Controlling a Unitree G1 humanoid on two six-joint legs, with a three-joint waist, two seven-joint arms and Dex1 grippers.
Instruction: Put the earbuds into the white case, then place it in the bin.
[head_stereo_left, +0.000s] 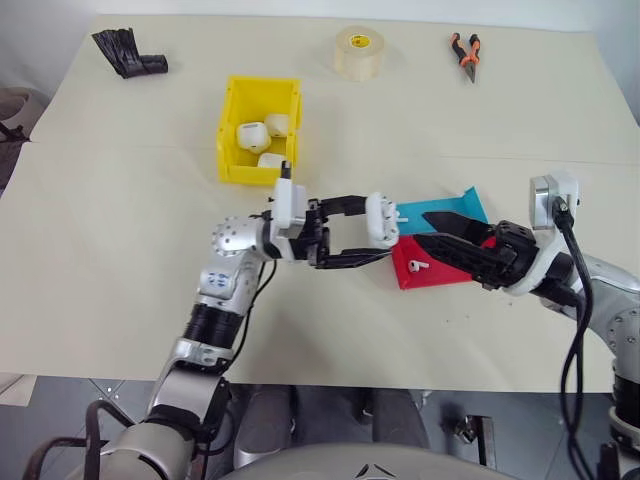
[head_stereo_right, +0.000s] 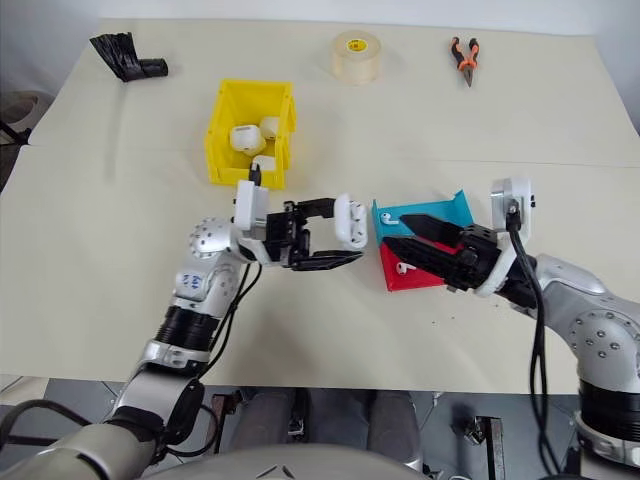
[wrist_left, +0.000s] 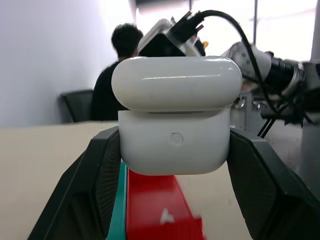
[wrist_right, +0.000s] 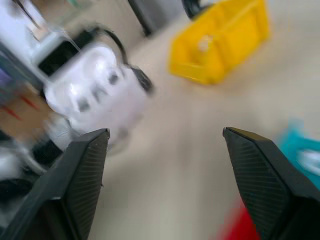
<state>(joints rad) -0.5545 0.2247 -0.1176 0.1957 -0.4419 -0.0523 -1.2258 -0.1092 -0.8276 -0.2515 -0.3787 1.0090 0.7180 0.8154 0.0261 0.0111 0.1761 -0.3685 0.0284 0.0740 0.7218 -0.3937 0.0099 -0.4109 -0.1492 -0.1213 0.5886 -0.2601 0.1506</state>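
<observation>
the glossy white plastic case (wrist_left: 175, 120) sits between the matte black fingers of the left end effector (head_stereo_left: 385, 238). a bright yellow plastic bin (head_stereo_left: 258, 131) at 11 o'clock holds more white cases. a shallow red tray (head_stereo_left: 430, 268) with a white earbud (head_stereo_left: 417, 265) adjoins a blue tray (head_stereo_left: 450, 211). the counter (head_stereo_left: 120, 250) is plain cream. orange-handled pliers (head_stereo_left: 464, 54) lie at 1 o'clock.

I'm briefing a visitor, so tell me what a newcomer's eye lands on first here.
First, the white case, clamped in the left tool above the middle of the table, lid open in the left wrist view. Next, the right tool, fingers spread, over the red tray and blue tray. Behind stands the yellow bin holding more white cases.
</observation>
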